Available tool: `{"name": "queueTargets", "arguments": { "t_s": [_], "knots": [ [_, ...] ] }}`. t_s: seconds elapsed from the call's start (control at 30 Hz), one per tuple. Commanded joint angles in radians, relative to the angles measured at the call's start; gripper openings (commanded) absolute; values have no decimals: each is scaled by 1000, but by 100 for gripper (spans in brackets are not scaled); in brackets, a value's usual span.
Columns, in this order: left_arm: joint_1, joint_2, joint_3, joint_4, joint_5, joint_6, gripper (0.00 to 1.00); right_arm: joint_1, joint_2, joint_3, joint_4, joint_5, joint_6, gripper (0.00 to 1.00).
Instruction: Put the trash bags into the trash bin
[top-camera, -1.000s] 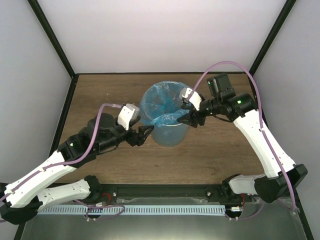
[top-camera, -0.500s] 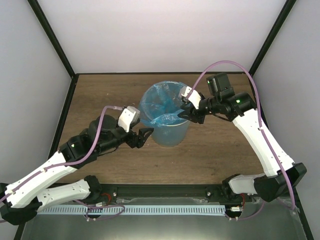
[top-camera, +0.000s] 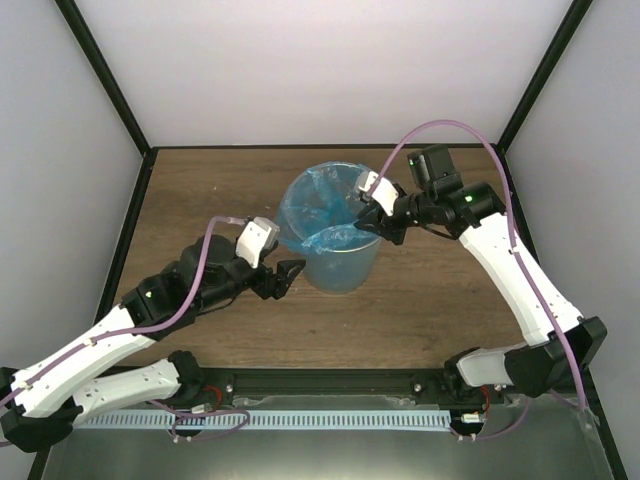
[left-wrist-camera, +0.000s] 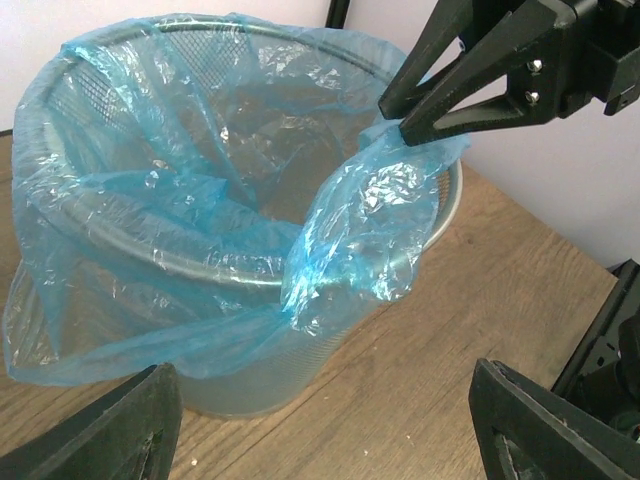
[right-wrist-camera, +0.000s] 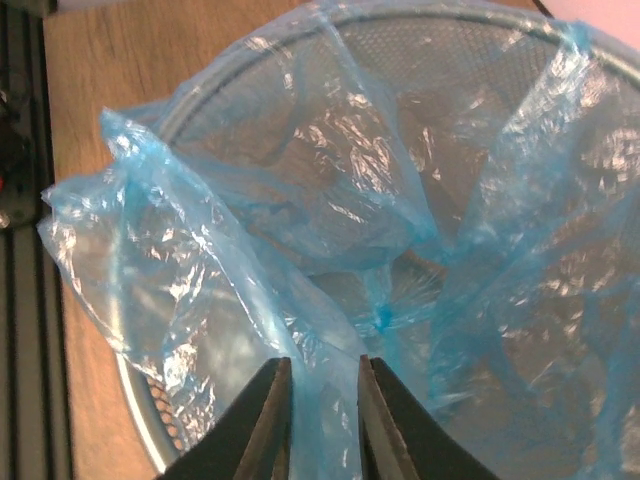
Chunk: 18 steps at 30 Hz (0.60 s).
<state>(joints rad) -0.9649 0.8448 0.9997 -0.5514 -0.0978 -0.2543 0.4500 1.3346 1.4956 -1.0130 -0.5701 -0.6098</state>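
The round grey trash bin (top-camera: 345, 272) stands mid-table, lined with a light-blue trash bag (top-camera: 312, 205) whose edge drapes over the rim. My right gripper (top-camera: 366, 228) is at the bin's right rim, shut on a bunched fold of the bag (right-wrist-camera: 200, 230); the film fills the narrow gap between the fingers (right-wrist-camera: 268, 420). From the left wrist, that gripper (left-wrist-camera: 398, 118) pinches the top of a hanging flap (left-wrist-camera: 360, 230). My left gripper (top-camera: 288, 273) stands open and holds nothing, at about rim height by the bin's left front side, apart from the bin wall (left-wrist-camera: 250, 385).
Brown wooden table (top-camera: 200, 190) inside white walls with black corner posts (top-camera: 105, 80). The right arm's purple cable (top-camera: 450, 128) arcs over the back right. A metal rail (top-camera: 320, 418) runs along the near edge by the arm bases.
The right gripper's jaws have narrowed onto the bag fold and it has shifted slightly left and back over the rim. The left gripper has barely moved.
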Motion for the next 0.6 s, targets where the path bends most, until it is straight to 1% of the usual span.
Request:
{"name": "queueTargets", "arguments": {
  "t_s": [0.0,0.07,0.1,0.27,0.37,0.5,0.57],
  "knots": [
    [-2,-9,-15,41,-17,3,81,13,-5,12,20,-7,0,12],
    [-3,-11,-18,37,-27,4,81,14,-17,21,5,-29,-4,2],
    [-3,-13,-20,32,-33,4,81,16,-29,24,-5,-43,-10,1],
    [-2,-37,-35,21,-69,5,82,32,-136,-36,-42,-130,-34,1],
    [-3,-52,-51,28,-90,4,82,43,-202,-113,-48,-158,-52,1],
    [-2,-56,-65,36,-109,1,83,47,-239,-238,-35,-150,-77,1],
    [-2,-54,-74,45,-122,-9,83,47,-254,-289,-22,-169,-80,1]
  ]
}}
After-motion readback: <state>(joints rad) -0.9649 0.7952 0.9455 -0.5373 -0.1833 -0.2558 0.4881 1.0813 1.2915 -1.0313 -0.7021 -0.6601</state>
